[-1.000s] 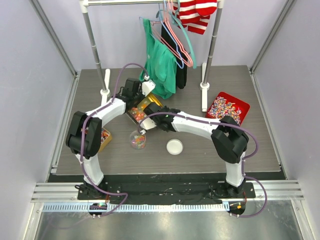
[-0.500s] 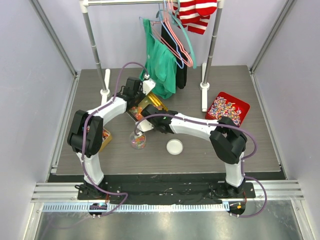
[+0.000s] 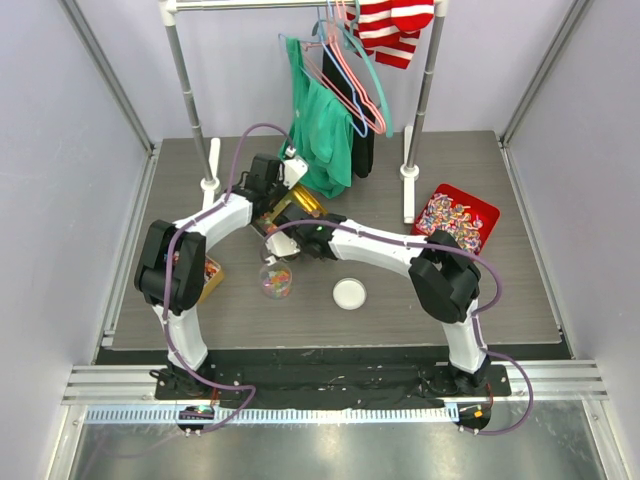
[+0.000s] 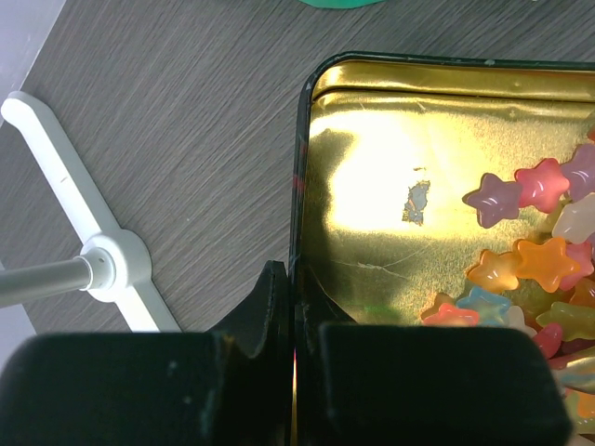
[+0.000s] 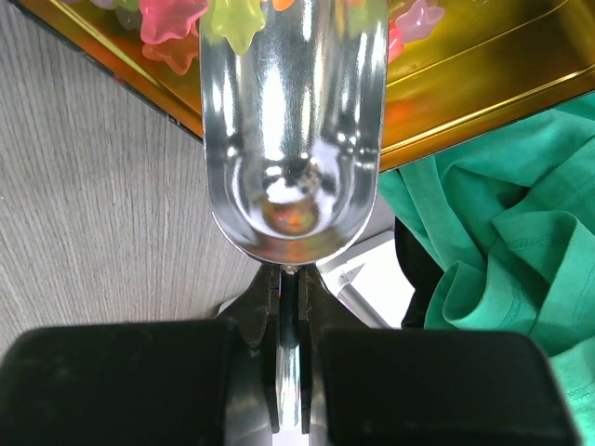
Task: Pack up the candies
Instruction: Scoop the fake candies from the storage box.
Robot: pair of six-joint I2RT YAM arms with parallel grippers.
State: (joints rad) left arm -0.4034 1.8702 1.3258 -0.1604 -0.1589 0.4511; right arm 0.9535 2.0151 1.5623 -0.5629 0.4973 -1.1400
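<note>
Top view: my left gripper (image 3: 283,192) is on the rim of the shiny gold rectangular tin (image 3: 300,205), probably to keep it from sliding while I scoop. My right gripper (image 3: 292,245) holds the silver metal scoop (image 3: 275,250) with its bowl over the tin, and the small clear cup (image 3: 277,282) is just nearer my base. The cup has some candies in it. Its round white lid (image 3: 349,293) lies off to the side, so the cup is open for filling.

Left wrist: my jaws are pinched together on the tin's thin dark wall. The star-shaped gummy candies (image 4: 525,232) are heaped ahead and to the right of my fingers, with bare gold floor straight ahead.

Right wrist: my jaws are clamped on the scoop's flat handle. The bowl points away from me and looks empty. Its mouth is at the candies in the tin, ready to dig.
</note>
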